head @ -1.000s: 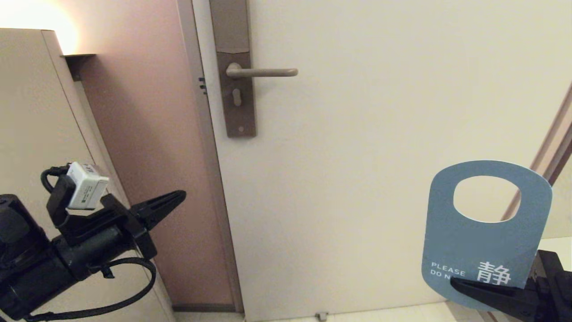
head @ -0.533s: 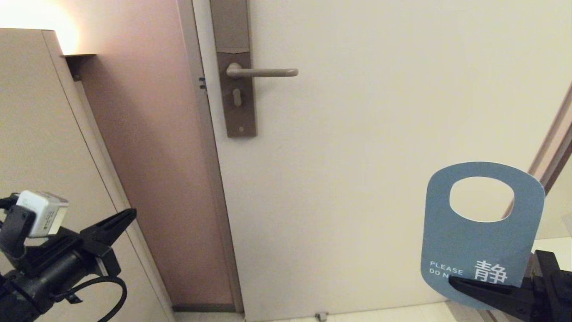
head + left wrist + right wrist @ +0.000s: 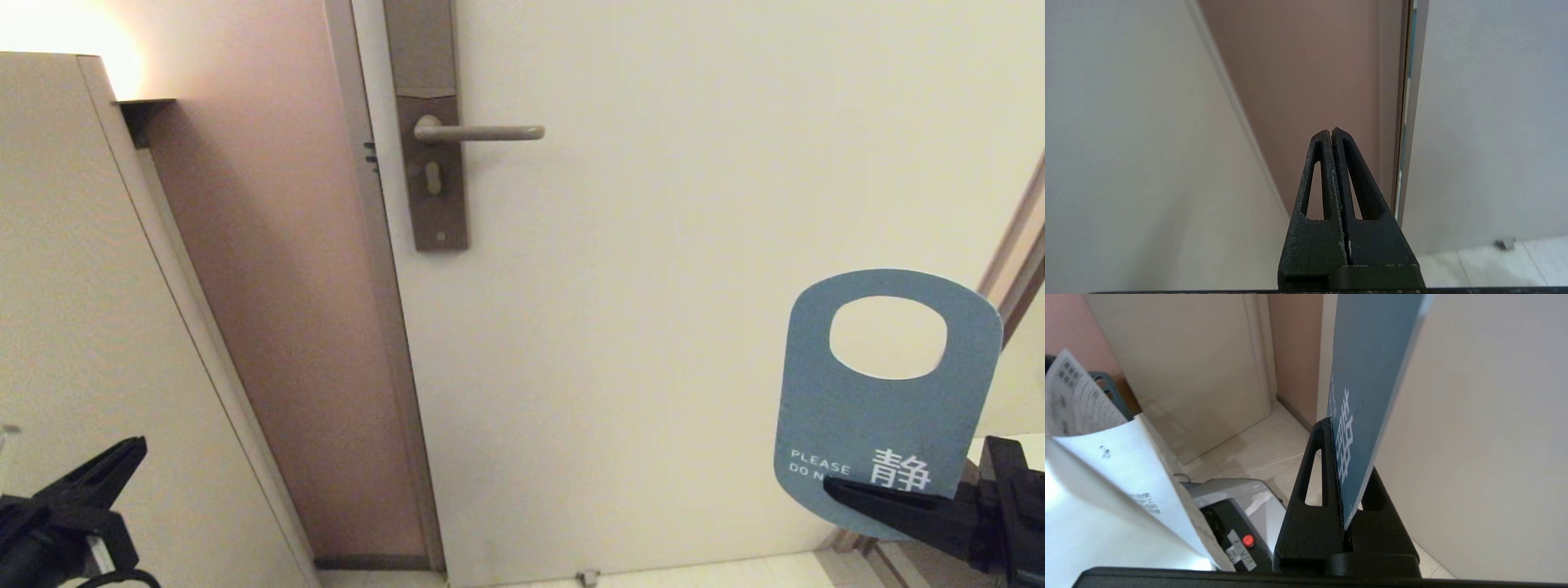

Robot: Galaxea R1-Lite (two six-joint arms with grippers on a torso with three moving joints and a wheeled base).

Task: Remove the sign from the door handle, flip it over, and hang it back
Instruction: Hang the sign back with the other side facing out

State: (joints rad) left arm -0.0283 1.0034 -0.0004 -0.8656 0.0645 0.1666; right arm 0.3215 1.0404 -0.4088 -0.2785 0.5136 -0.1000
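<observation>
sign (image 3: 886, 408): blue face toward me, upright, oval hole on top, lower edge pinched in my right gripper (image 3: 841, 490) | door handle (image 3: 482, 131): beige lever, horizontal, bare, well apart from sign

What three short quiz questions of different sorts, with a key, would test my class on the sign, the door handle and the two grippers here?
1. True or false: the sign hangs on the door handle.
2. Which gripper holds the sign? A) left gripper B) right gripper
3. Fill in: the sign face turned to the head camera is coloured ____.

Key:
1. False. The handle is bare; the sign is held low at the right, apart from it.
2. B. The right gripper is shut on the sign's bottom edge; the left gripper is shut and empty, low at the left.
3. Blue.
</observation>
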